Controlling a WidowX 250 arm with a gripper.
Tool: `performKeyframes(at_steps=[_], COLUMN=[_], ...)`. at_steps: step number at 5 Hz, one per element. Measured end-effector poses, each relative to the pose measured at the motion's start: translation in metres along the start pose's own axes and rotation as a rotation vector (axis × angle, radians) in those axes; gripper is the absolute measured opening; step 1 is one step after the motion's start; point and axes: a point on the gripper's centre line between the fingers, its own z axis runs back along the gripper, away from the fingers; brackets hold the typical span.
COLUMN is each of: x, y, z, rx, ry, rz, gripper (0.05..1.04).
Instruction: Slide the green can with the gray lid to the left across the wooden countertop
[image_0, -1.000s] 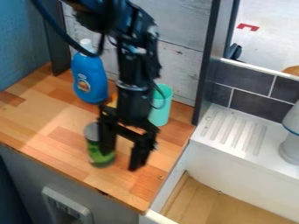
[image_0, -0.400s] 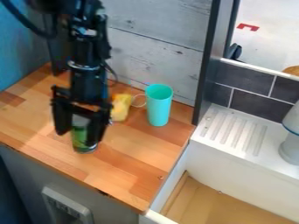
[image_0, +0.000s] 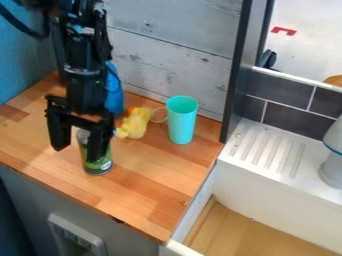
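A butcher-block wooden counter (image_0: 150, 172) meets a wall of pale, weathered planks (image_0: 174, 62), with a blue wall (image_0: 23, 65) at the view's left. The gripper (image_0: 78, 153) hangs low over the counter's left part, its jaws wide apart. A green can with a grey top (image_0: 100, 167) stands upright on the wood, partly hidden behind the jaw on the view's right; whether they touch, I cannot tell. Behind the arm stands a blue bottle (image_0: 114, 96), also partly covered. A yellow object (image_0: 137, 124) lies near it, just beside an upright turquoise cup (image_0: 182, 122). Farther right is a white ridged drainboard (image_0: 300, 154) beneath dark tiles (image_0: 290, 122).
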Motion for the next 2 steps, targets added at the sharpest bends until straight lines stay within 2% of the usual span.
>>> performKeyframes(at_steps=[1, 2], x=[-0.009, -0.019], y=[0.000, -0.012], z=[0.016, 0.035], rx=[0.005, -0.004], ry=[-0.035, -0.087], rz=[0.003, -0.044], gripper=[1.000, 1.000])
